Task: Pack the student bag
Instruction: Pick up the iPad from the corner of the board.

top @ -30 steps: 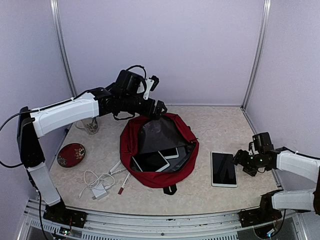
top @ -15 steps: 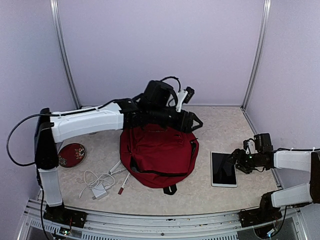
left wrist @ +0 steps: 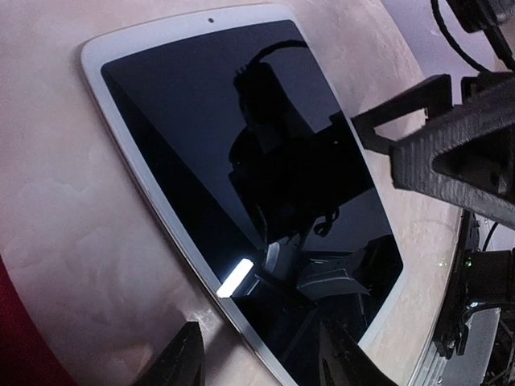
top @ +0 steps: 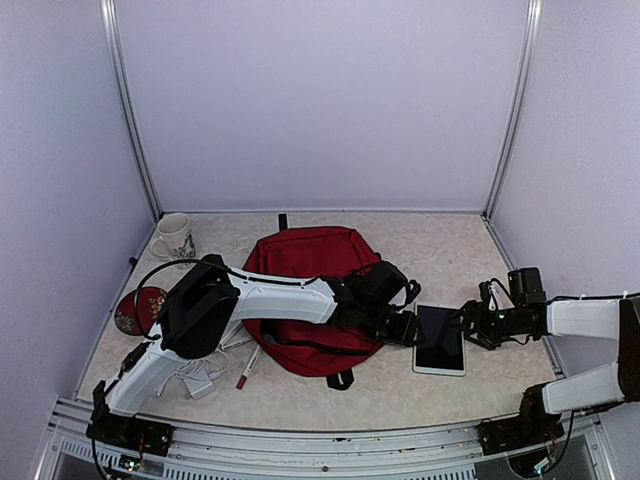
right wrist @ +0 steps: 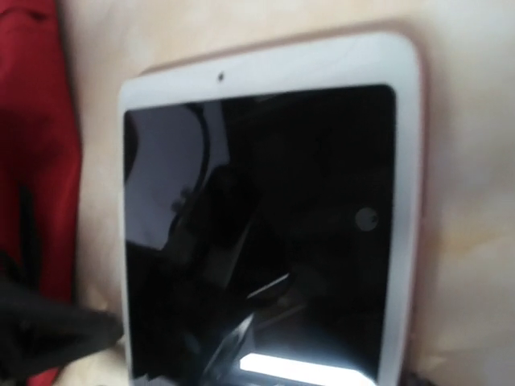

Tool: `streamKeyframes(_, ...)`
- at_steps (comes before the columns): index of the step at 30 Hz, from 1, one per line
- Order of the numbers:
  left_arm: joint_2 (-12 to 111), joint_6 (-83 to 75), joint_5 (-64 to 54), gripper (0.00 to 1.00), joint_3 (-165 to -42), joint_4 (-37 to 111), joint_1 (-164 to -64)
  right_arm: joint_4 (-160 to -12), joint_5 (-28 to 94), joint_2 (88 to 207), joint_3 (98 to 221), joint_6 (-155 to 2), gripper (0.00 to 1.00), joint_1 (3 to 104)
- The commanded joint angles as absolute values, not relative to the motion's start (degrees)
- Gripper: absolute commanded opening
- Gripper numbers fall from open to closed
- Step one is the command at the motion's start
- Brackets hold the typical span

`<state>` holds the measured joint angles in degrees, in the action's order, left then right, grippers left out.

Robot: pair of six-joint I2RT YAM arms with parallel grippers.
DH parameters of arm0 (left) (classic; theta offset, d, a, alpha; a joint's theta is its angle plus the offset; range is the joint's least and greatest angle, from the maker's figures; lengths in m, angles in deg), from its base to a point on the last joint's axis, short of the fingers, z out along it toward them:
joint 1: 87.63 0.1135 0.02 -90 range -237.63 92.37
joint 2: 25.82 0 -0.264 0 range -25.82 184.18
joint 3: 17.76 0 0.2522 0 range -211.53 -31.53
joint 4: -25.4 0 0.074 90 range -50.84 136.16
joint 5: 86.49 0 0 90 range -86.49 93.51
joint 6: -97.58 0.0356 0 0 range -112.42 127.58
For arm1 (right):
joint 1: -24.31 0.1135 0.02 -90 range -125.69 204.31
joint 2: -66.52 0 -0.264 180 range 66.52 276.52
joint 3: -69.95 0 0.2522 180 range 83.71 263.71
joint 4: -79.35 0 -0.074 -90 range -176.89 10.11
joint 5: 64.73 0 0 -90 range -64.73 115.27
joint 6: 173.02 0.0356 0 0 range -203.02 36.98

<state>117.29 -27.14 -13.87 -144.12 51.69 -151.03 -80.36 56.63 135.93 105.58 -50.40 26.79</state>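
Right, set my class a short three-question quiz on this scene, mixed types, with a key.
1. True or false: the tablet lies inside the bag.
2. Which stands to the left of the bag? A mug; B bottle; C book.
3. Fill in: the left gripper and right gripper flank the ____.
Key: 1 false; 2 A; 3 tablet.
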Motion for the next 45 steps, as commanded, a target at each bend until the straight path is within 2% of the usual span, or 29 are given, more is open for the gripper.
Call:
streamKeyframes(1, 118.2, -29.9, -12.8, 0.48, -142.1, 51.3, -150.7, -81.9, 65.3, 136.9, 104.2, -50.8, 0.76, 26.6)
streamKeyframes(6, 118.9, -33.9, -17.4, 0.47, -136.6, 44.1, -149.6, -89.8, 75.5, 138.7, 102.4, -47.9, 0.71, 26.6)
streamKeyframes(17, 120.4, -34.2, -19.6, 0.53, -136.6, 42.0, -148.3, -105.7, 84.3, 133.5, 99.6, -37.6, 0.71, 28.6)
streamKeyframes(21, 119.8, -35.0, -20.7, 0.54, -134.9, 40.0, -148.1, -107.8, 80.0, 132.1, 99.3, -36.2, 0.73, 29.7)
streamKeyframes(35, 118.7, -35.1, -22.0, 0.57, -131.9, 37.0, -147.9, -117.6, 69.9, 140.7, 100.0, -29.0, 0.7, 34.6)
streamKeyframes(37, 118.4, -35.2, -22.0, 0.57, -131.3, 36.6, -147.8, -117.6, 69.3, 140.8, 100.0, -28.5, 0.65, 35.0)
streamKeyframes(41, 117.3, -35.8, -21.9, 0.57, -129.3, 34.5, -147.6, -114.3, 67.4, 139.7, 100.1, -28.9, 0.39, 35.2)
streamKeyframes(45, 117.6, -35.8, -22.3, 0.58, -129.6, 34.4, -147.6, -108.4, 64.6, 137.1, 101.3, -31.0, 0.26, 35.2)
